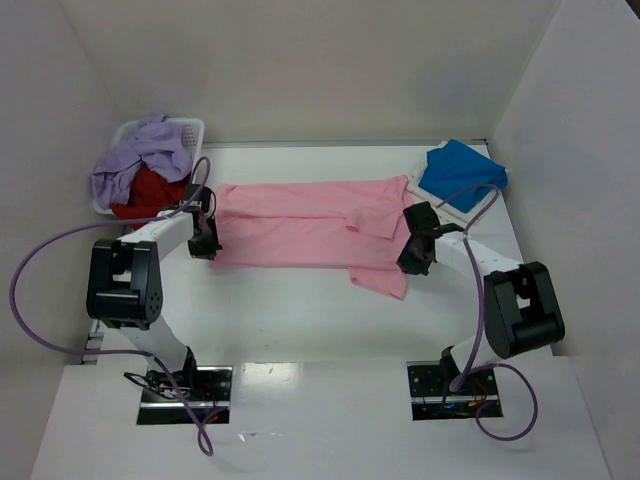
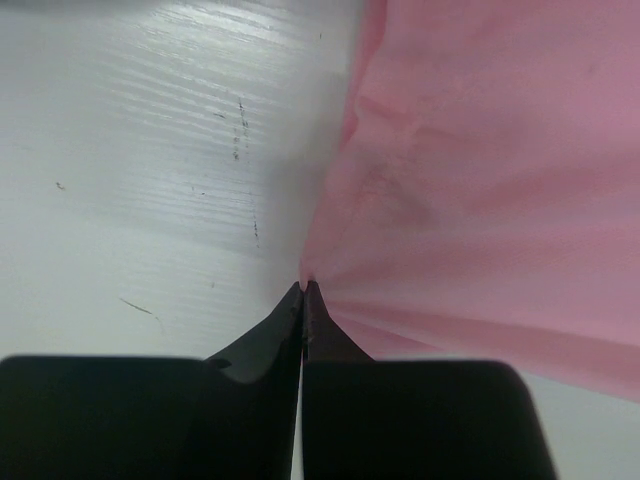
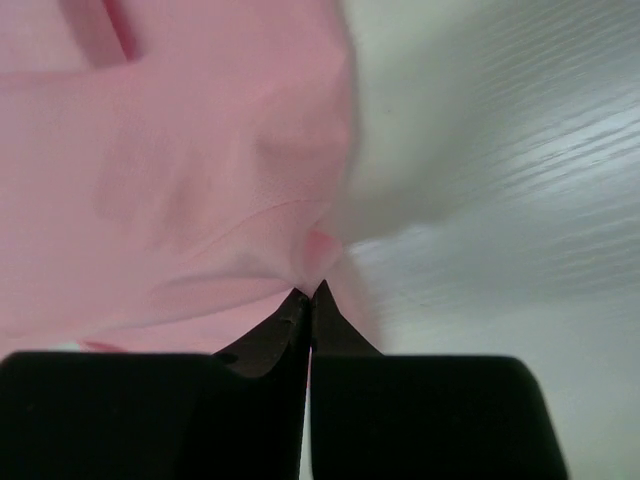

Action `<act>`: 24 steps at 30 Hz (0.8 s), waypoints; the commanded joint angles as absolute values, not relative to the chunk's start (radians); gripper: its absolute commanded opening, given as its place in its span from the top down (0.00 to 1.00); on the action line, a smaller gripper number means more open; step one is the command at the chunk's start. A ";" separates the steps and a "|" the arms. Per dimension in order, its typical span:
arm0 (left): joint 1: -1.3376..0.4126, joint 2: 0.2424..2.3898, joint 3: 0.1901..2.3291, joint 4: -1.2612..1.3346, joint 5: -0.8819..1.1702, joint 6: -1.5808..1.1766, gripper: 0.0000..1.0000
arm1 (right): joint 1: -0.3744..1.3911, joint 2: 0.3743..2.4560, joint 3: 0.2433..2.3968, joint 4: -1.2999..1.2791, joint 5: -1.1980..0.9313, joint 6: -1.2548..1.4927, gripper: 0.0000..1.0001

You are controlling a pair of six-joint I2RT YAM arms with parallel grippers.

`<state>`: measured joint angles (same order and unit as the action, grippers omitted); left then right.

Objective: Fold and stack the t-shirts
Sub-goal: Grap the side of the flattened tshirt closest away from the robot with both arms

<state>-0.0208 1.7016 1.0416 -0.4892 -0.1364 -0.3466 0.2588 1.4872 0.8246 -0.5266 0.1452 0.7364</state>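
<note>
— How's the left pincer?
— Pressed together, pinching the left edge of the pink t-shirt; the cloth puckers at its tips.
— And the right pincer?
— Also closed tight, nipping the shirt's right edge (by the sleeve). That shirt lies spread across the bench. The blue t-shirt sits at the far right corner; the red t-shirt and lavender t-shirt fill the basket.

Closed left gripper on pink t-shirt

Bright even light; pink t-shirt blurred close-up.
</note>
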 commanded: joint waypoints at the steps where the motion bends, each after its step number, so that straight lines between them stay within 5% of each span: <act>1: -0.003 1.651 1.057 -0.503 -0.183 -0.364 1.00 | 0.224 1.422 0.836 -0.577 0.215 0.739 1.00; 14: -0.003 1.661 1.066 -0.485 -0.083 -0.318 1.00 | 0.224 1.391 0.827 -0.545 0.103 0.698 1.00; 24: -0.003 1.653 1.299 -0.494 -0.031 -0.275 1.00 | 0.215 1.414 1.093 -0.560 0.078 0.617 1.00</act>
